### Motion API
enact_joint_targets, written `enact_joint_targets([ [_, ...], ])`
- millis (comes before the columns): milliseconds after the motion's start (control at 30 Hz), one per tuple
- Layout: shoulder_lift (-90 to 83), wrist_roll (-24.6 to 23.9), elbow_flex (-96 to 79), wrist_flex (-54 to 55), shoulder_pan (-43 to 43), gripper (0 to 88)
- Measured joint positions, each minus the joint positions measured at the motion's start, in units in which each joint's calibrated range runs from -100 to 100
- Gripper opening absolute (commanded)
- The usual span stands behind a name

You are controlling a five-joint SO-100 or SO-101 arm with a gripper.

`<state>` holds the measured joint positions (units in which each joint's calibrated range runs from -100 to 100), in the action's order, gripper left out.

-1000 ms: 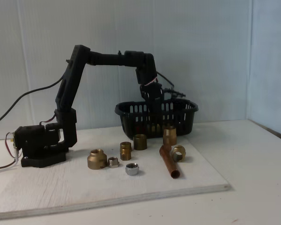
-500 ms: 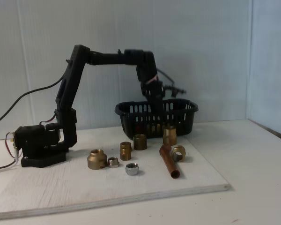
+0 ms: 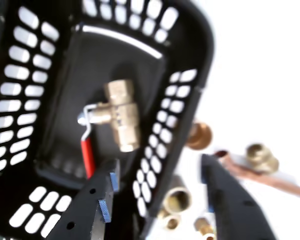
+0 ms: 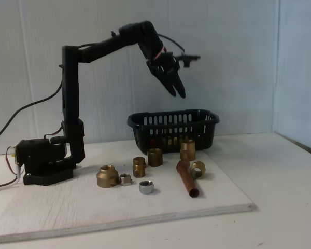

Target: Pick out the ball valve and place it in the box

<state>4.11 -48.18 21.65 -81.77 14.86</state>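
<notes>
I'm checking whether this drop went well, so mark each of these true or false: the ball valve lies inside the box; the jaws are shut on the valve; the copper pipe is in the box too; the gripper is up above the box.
1. The ball valve lies inside the box. True.
2. The gripper has its jaws shut on the valve. False: the jaws are open and empty.
3. The copper pipe is in the box. False: it lies on the white board.
4. The gripper is above the box. True.

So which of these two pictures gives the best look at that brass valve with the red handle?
The wrist view: it looks straight down into the box, where the ball valve lies on the floor, red lever plain. In the fixed view the box wall hides it; only brassy glints show through the slots.
</notes>
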Motion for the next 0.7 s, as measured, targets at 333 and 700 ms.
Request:
enact_joint_targets([
  [333,-8.64,14.93,0.00,-0.43,-8.60,0.8],
  [700,-16.86,38.23,-4.27,-16.34,-10.08,0.8],
])
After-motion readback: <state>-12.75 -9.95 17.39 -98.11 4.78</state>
